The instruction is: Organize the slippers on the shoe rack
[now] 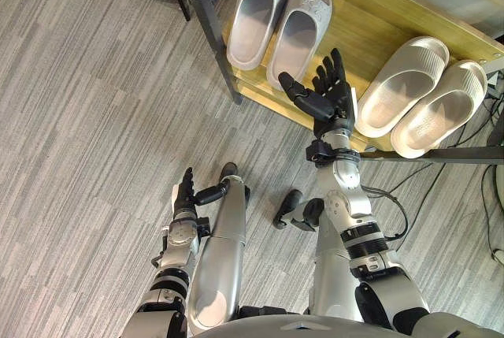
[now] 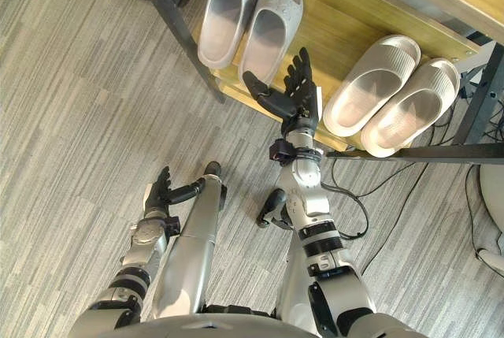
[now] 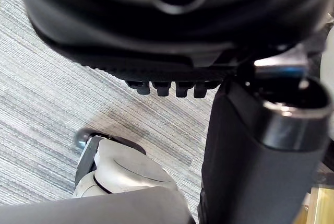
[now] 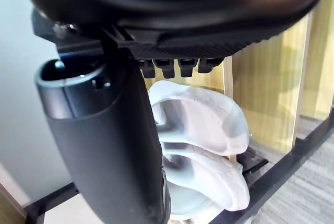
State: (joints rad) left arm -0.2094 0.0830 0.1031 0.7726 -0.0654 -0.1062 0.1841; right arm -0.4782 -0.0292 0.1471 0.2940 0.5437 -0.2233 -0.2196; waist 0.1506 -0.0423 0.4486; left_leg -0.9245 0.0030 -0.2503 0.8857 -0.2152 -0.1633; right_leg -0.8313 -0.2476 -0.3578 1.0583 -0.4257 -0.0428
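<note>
My right fingers [image 1: 334, 70] are spread wide and gripping nothing. My right hand [image 1: 324, 95] hovers over the front edge of the pale wooden shoe rack shelf [image 1: 366, 27]. To its left sits one pair of light grey rubber slide slippers [image 1: 256, 7], and to its right a second matching pair [image 1: 402, 82]. Each pair lies side by side, heels at the shelf's front edge. My left hand [image 1: 186, 188] hangs low over the grey striped floor [image 1: 94, 117], its fingers relaxed and empty. I'd call it nearly done, with perhaps a straightening nudge left.
</note>
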